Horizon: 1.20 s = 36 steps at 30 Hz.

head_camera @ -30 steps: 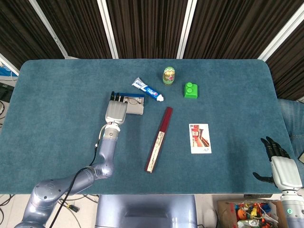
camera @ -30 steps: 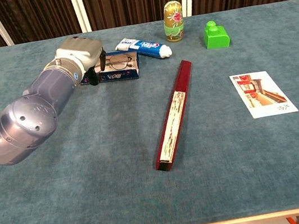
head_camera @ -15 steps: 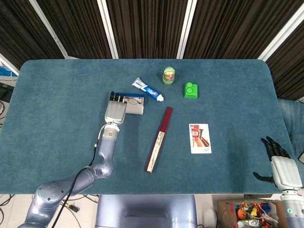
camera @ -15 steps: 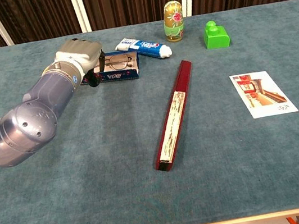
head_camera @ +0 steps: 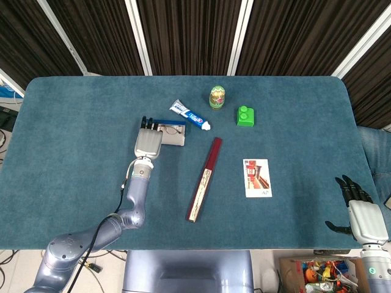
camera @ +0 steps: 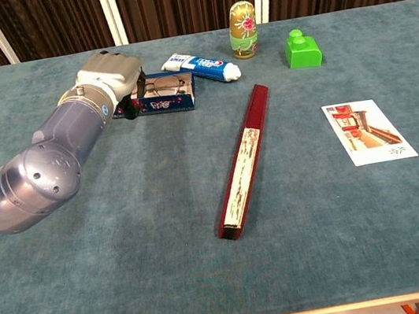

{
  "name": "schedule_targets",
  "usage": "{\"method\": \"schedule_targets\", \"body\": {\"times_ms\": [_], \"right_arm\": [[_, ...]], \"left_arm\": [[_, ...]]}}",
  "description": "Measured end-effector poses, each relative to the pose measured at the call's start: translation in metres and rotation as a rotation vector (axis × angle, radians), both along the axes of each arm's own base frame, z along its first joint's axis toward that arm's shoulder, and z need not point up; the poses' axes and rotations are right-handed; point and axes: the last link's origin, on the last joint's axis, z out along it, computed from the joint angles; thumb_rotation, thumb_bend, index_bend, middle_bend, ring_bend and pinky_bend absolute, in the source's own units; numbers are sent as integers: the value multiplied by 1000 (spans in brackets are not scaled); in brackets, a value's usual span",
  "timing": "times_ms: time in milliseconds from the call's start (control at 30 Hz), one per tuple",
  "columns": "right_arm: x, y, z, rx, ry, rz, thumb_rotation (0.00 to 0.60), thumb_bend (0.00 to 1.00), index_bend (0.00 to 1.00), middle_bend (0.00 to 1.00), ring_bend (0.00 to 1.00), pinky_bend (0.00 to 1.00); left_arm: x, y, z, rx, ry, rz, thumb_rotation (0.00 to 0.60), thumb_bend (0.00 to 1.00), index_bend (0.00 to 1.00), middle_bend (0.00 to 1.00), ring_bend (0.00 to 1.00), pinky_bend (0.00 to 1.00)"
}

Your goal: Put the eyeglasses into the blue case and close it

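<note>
since the eyeglasses [camera: 161,87] already lie inside the open blue case [camera: 159,101], what's left looks like closing it. left hand [head_camera: 148,141] sits at the case's left end, palm down, dark fingers reaching over the near-left part; chest view shows fingers hanging just beside the glasses, but whether they touch the frame or case wall i cannot tell, and i cannot tell if they pinch anything. the lid isn't clearly visible, maybe the blue strip along the far edge in head view, unsure. to do this well: clear fingers off the glasses first, catch the lid at its free edge, fold it over slowly while keeping the base from sliding, check temples are tucked in. tight spot: toothpaste tube [head_camera: 190,115] lies just beside the case's far right corner, so a sliding case would bump it. doll [head_camera: 217,97] and green block [head_camera: 245,116] sit further right, apart. red folded fan [head_camera: 204,179] lies near, to the right front. open felt left and front of the case, good room for the arm. photo card [head_camera: 257,177] well apart. right hand [head_camera: 360,210] off the table's right front corner, fingers spread, holding nothing.
</note>
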Motion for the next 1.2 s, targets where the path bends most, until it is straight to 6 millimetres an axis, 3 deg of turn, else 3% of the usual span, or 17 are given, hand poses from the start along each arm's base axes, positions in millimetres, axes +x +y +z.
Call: {"method": "schedule_targets", "body": {"times_ms": [333,667,1200], "right_arm": [[0,0,0,3,0,-4,600,64,74,0,90,180],[0,0,0,2,4,-2,600,64,75,0,90,179],[1,0,-1,3,1,0,600,66,75,0,90,179]], "left_arm": [[-1,-1,0,1,5,0,600,421,582,213,51,46],[-3,-4,3,3,-16,7,600,463,585,211,52,46],[-38,-30,34,-25,-7,39,600,462,575,196,48,43]]}}
